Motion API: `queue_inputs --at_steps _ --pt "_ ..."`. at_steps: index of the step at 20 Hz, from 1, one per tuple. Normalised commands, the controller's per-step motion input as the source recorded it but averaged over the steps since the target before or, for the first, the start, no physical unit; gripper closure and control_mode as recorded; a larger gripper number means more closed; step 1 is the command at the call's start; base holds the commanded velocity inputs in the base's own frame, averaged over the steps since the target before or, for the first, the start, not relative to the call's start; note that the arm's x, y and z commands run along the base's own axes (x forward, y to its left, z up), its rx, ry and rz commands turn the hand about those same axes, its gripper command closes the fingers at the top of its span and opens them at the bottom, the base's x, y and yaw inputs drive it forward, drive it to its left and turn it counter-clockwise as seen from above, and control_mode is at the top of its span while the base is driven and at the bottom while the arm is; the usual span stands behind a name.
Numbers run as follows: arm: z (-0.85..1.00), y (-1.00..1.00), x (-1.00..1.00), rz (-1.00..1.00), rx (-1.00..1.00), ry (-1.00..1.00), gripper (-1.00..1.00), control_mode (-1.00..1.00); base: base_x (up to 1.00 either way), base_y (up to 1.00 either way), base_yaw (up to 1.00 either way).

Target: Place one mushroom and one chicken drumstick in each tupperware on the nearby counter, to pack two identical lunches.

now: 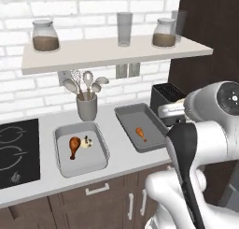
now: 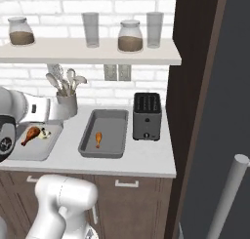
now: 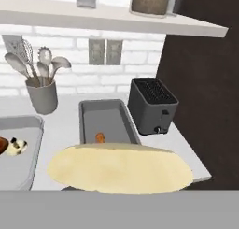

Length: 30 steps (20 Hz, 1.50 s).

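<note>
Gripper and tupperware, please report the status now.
Gripper shut on mushroom, above the counter's front edge. Light tupperware holds a drumstick and a mushroom; dark tupperware holds a drumstick only. Path to it looks free.

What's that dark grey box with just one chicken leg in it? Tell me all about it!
That is the darker grey tupperware, a shallow, lidless rectangular tub with rounded corners and a raised rim; it looks like smooth plastic. It sits flat on the pale counter, between the light grey tub and the black toaster. Inside lies one small orange-brown chicken drumstick, on the tub's floor. No mushroom is in it yet.
</note>
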Motion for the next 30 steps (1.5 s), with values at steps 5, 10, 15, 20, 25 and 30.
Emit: queue_inputs --at_steps 5,10,15,20,25,30 --pt "-0.43 -0.63 0.28 -0.16 0.01 0.2 1.0 -1.0 0.0 0.0 0.0" --pt "-0.86 -0.43 0.69 0.0 0.07 0.29 1.0 -1.0 0.0 0.0 0.0" --pt "-0.96 0.0 0.88 0.09 0.0 0.34 1.0 -1.0 0.0 0.0 0.0" --pt "-0.63 0.0 0.97 0.08 0.02 0.21 1.0 -1.0 0.0 0.0 0.0" --pt "-0.46 0.0 0.88 0.06 0.02 0.16 1.0 -1.0 0.0 0.0 0.0" --pt "-0.41 0.0 0.84 0.05 0.01 0.04 1.0 -1.0 0.0 0.0 0.0"
